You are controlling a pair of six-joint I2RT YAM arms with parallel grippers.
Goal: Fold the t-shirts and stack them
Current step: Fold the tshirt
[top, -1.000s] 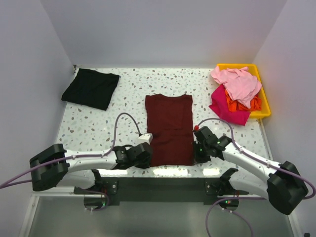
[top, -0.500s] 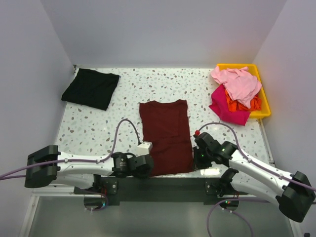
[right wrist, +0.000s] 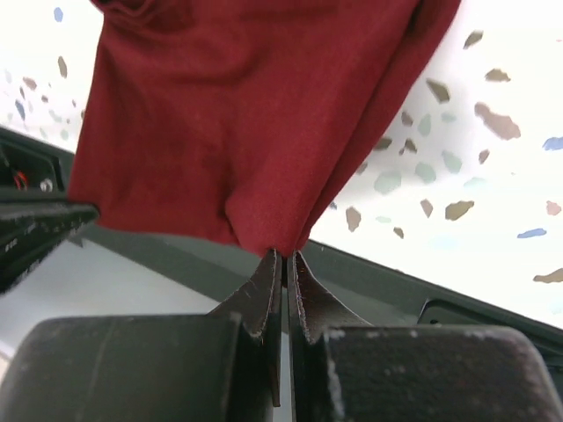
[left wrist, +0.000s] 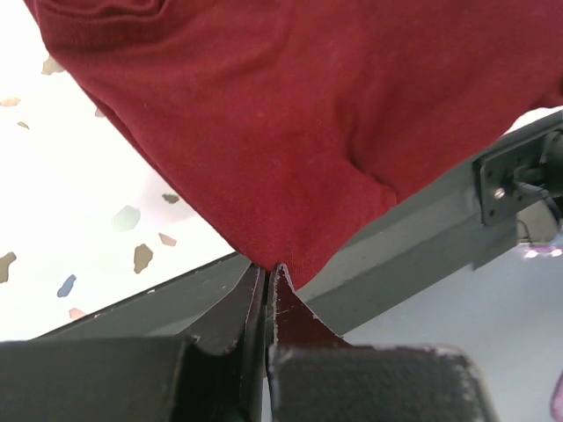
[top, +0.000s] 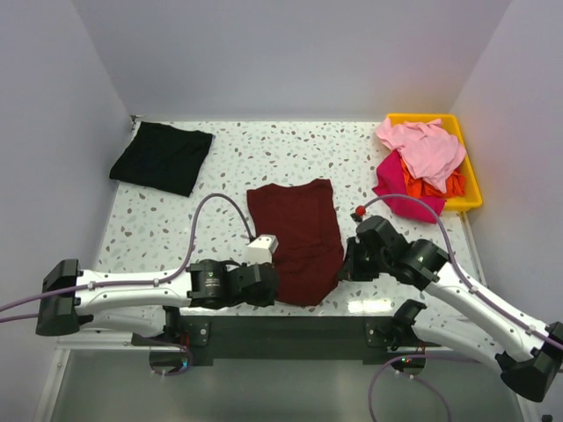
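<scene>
The maroon t-shirt (top: 295, 233) lies lengthwise in the middle of the table (top: 158, 233). Its far end is flat on the speckled surface, and its near end is gathered toward the near edge, where the cloth narrows and rumples between the two arms. The left gripper (left wrist: 268, 268) is pressed together on the shirt's near left corner. In the left wrist view its two dark fingers (left wrist: 230, 312) meet with only a thin seam between them, and the cloth fans out from their tips over the grey bar (left wrist: 413, 237) that runs along the near edge of the table. The right gripper (right wrist: 283, 255) is likewise pressed together on the near right corner, its fingers (right wrist: 257, 299) nipping a small fold from which the cloth spreads upward in the right wrist view. In the top view both grippers sit low by the near edge, one on each side of the shirt and touching it. A black t-shirt (top: 161, 156) lies folded flat in the far left corner, well apart from the maroon one. At the far right corner stands a yellow bin (top: 472, 189). A pink t-shirt (top: 422, 145) is heaped on top of it, an orange t-shirt (top: 429, 185) shows beneath the pink one, and a magenta t-shirt (top: 400, 192) spills over the bin's left wall onto the table.
</scene>
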